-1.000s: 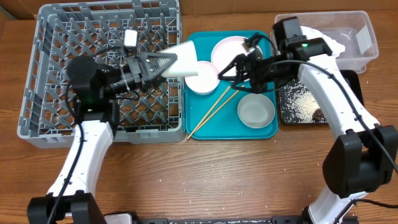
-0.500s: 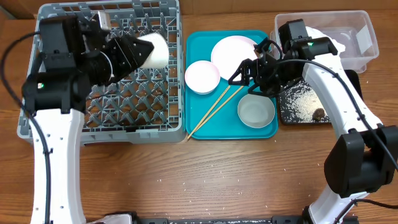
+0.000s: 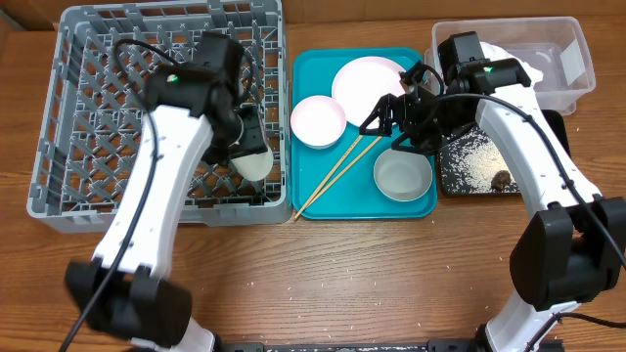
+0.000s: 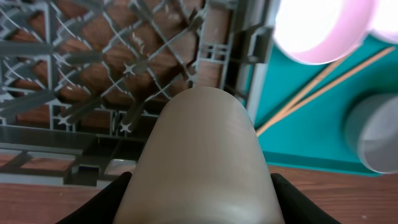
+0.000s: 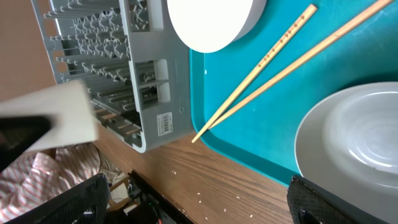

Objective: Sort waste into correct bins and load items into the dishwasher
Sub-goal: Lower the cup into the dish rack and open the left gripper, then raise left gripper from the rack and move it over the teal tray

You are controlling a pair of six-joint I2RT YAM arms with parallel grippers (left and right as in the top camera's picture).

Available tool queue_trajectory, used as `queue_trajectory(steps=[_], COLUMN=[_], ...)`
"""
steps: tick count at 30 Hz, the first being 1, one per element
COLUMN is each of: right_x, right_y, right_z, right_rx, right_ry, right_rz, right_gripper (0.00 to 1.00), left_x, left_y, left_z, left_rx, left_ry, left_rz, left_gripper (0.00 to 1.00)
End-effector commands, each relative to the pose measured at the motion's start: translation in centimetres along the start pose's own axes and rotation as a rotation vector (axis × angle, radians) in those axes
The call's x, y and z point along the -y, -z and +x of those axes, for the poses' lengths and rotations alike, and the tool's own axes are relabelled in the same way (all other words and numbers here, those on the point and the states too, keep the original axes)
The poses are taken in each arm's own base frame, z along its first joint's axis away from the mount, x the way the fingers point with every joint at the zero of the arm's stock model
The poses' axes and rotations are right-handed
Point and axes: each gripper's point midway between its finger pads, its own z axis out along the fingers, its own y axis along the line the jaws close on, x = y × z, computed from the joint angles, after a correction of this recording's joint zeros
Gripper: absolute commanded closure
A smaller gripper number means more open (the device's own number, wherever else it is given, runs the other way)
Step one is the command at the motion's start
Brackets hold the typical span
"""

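My left gripper is shut on the small white cup, held over the near right corner of the grey dish rack. In the left wrist view the cup fills the centre between both fingers. My right gripper is open and empty above the chopsticks on the teal tray. The right wrist view shows the chopsticks and two bowls. The plate and bowls lie on the tray.
The clear tub at the back right holds a white napkin, partly hidden by my right arm. The black tray holds rice and a brown lump. Loose rice grains dot the table by the teal tray.
My left arm has swung the cup from the rack's far side down to its near right corner. My right gripper has stayed over the chopsticks.
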Motion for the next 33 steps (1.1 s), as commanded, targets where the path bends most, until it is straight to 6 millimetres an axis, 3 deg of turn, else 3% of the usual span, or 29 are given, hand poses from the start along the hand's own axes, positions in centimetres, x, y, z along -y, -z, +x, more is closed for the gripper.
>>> queue_trajectory(steps=[1,4,8,12,13,16,21,24,28,30,33], right_x=[0.1,0.2,0.2,0.2,0.2,0.2,0.2,0.1,-0.7,-1.4,-2.3], right_y=[0.4,0.4,0.4,0.4,0.4,0.4,0.4,1.0,4.3,7.9,14.3], right_z=[0.0,0.0,0.0,0.0,0.0,0.0,0.0,-0.3,-1.4,-1.9,-2.0], right_rx=[0.010,0.010,0.011,0.010,0.010,0.011,0.011,0.024,0.101,0.192,0.372], right_ry=[0.008,0.006,0.006,0.006,0.006,0.006,0.006,0.005,0.029,0.013,-0.001], right_rz=[0.016,0.024,0.026,0.026,0.026,0.026,0.026,0.026,0.143,0.223,0.310], right_gripper=[0.07,0.07,0.07,0.07,0.07,0.07,0.08,0.11,0.07,0.07,0.06], left_x=[-0.3,-0.8,-0.9,-0.9,-0.9,-0.8,-0.1,1.5,5.9,8.4,10.9], left_y=[-3.2,-5.2,-6.5,-7.0,-6.9,-6.9,-5.3,-1.7,2.8,4.5,5.7], left_z=[0.3,1.0,1.0,0.9,0.9,0.8,-0.5,-2.8,-5.2,-6.2,-6.7], left_rx=[-0.093,-0.171,-0.198,-0.207,-0.206,-0.201,-0.152,-0.061,0.086,0.181,0.253], left_ry=[-0.026,-0.023,-0.022,-0.021,-0.022,-0.022,-0.023,-0.067,-0.261,-0.343,-0.394], left_rz=[-0.075,-0.112,-0.127,-0.131,-0.130,-0.127,-0.102,-0.043,0.122,0.163,0.204], left_gripper=[0.53,0.54,0.50,0.24,0.13,0.06,0.06,0.07,0.06,0.00,0.00])
